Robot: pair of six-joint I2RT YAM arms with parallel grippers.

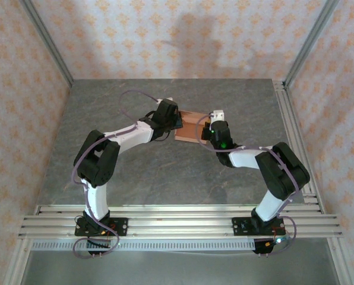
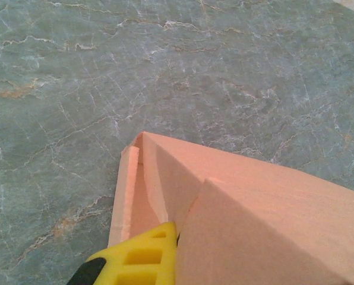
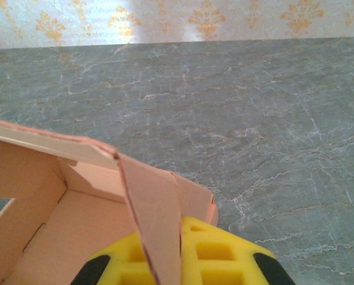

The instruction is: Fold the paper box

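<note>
The paper box (image 1: 190, 124) is salmon-orange card, partly formed and open, held up at mid-table between both grippers. My left gripper (image 1: 167, 116) holds its left end and my right gripper (image 1: 214, 130) its right end. In the left wrist view the box (image 2: 254, 196) rises as folded panels with a narrow slot; my left gripper (image 2: 178, 236) is shut on a panel edge, and one yellow finger (image 2: 138, 258) shows beside it. In the right wrist view the box's open inside (image 3: 76, 225) lies to the left, and my right gripper (image 3: 174, 237) is shut on an upright flap (image 3: 153, 196).
The grey marbled table (image 1: 165, 172) spreads all round the box. Aluminium rails run along the near edge (image 1: 177, 217) and the right side (image 1: 293, 136). Patterned walls (image 1: 165, 35) close in the back and both sides.
</note>
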